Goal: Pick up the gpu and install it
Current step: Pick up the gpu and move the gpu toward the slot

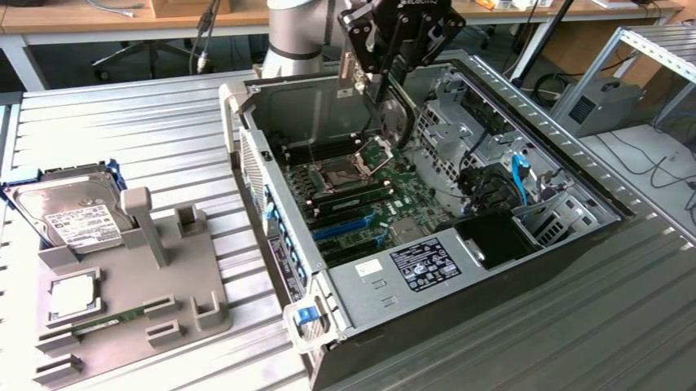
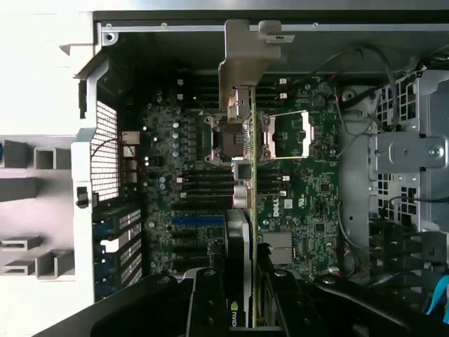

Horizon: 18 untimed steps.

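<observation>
Above the motherboard [image 2: 309,189], the gripper [image 2: 242,284] clamps the gpu [image 2: 243,175] edge-on; it seems light, stiff and fragile, best held by bare edges.

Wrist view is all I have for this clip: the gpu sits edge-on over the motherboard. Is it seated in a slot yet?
Observer: No. The exterior view shows the gpu hanging high, about level with the rim of the case, well above the motherboard.
Operator: Anything beside the case?
Observer: A grey fixture stands at the exterior view's left of it, with a hard drive at its far end.
Operator: More parts there?
Observer: A RAM stick lies in the fixture's near part.
</observation>
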{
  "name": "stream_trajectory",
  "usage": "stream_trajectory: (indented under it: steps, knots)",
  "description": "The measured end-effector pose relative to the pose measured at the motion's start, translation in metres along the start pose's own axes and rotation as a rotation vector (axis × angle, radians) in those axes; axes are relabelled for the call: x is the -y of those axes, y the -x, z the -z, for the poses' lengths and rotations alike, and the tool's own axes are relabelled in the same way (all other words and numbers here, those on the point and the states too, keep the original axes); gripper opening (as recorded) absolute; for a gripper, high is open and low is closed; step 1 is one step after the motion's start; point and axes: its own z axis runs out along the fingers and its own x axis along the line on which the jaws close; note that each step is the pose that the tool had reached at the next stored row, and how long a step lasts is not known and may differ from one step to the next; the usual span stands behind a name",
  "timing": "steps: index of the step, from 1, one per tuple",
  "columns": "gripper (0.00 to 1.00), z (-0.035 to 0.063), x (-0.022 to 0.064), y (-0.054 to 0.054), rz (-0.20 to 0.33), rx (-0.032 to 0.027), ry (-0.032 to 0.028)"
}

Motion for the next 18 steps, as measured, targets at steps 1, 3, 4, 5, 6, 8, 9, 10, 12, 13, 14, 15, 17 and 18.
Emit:
stream_trajectory:
  steps: [1, 3, 4, 5, 6, 8, 9, 10, 12, 13, 14, 15, 17, 18]
  knots:
    - [0.27, -0.0001, -0.0005, 0.004, 0.0, 0.0, 0.0]
    - [0.27, -0.0004, -0.0015, 0.011, 0.0, 0.0, 0.0001]
    - [0.27, -0.0005, -0.002, 0.014, 0.0, 0.0, 0.0001]
    - [0.27, -0.0006, -0.0026, 0.018, 0.0, 0.0, 0.0]
    - [0.27, -0.0007, -0.0031, 0.021, 0.0, 0.0, 0.0001]
    - [0.27, -0.0009, -0.0042, 0.029, 0.0, 0.0, 0.0001]
    - [0.27, -0.0011, -0.0049, 0.034, 0.0, 0.0, 0.0001]
    - [0.27, -0.0012, -0.0055, 0.038, 0.0, 0.0, 0.0]
    - [0.27, -0.0015, -0.007, 0.047, 0.0, 0.0001, 0.0001]
    - [0.27, -0.0016, -0.0075, 0.05, 0.0, 0.0, 0.0]
    - [0.27, -0.0018, -0.0081, 0.053, 0.0, 0.0, 0.0001]
    - [0.27, -0.0019, -0.009, 0.058, 0.0, 0.0, 0.0001]
    - [0.27, -0.0022, -0.0102, 0.064, 0.0, 0.0, 0.0001]
    - [0.27, -0.0023, -0.0108, 0.068, 0.0, 0.0, 0.0]
